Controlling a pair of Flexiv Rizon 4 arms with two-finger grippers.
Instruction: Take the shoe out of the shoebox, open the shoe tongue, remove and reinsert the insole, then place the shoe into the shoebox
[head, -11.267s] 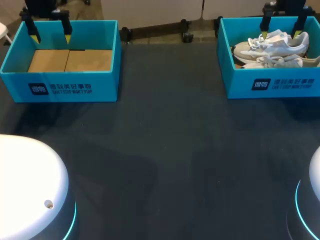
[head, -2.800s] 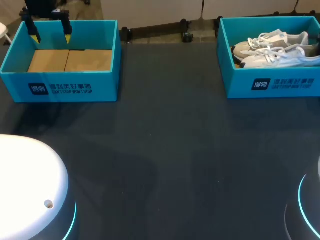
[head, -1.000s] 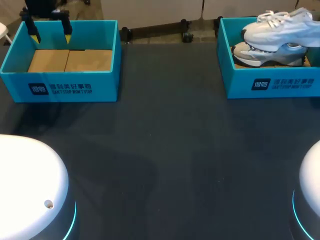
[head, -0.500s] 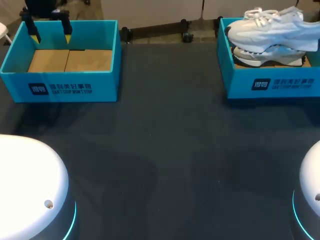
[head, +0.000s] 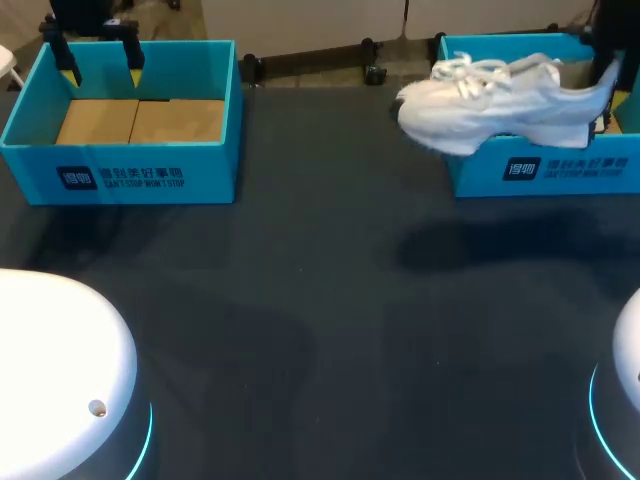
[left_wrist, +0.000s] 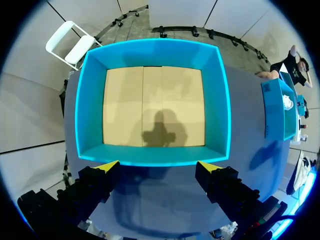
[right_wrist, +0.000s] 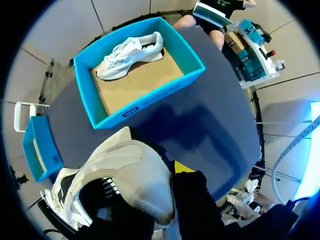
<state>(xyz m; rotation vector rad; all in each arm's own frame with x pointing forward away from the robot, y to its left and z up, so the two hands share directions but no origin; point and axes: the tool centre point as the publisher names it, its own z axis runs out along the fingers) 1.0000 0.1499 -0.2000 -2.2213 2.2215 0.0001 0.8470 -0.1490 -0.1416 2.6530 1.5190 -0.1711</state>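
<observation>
A white shoe (head: 490, 100) hangs in the air over the near-left corner of the right blue shoebox (head: 560, 172), toe pointing left. My right gripper (head: 605, 72) is shut on its heel. In the right wrist view the heel collar (right_wrist: 135, 175) fills the space at the gripper (right_wrist: 170, 172), with one yellow tip showing beside it. Far below lies a second white shoe (right_wrist: 131, 52) in that shoebox (right_wrist: 145, 102). My left gripper (head: 100, 70) hangs open over the far wall of the left blue shoebox (head: 120, 175), nothing between its fingers (left_wrist: 107, 167).
The left shoebox (left_wrist: 150, 156) holds only its bare cardboard floor (left_wrist: 152, 105). Dark table surface (head: 330, 300) stretches between and in front of the two boxes. The rounded white arm bases sit at the near corners.
The right gripper has carried the shoe up out of the right shoebox and leftward, past the box's left wall. The left arm has not moved.
</observation>
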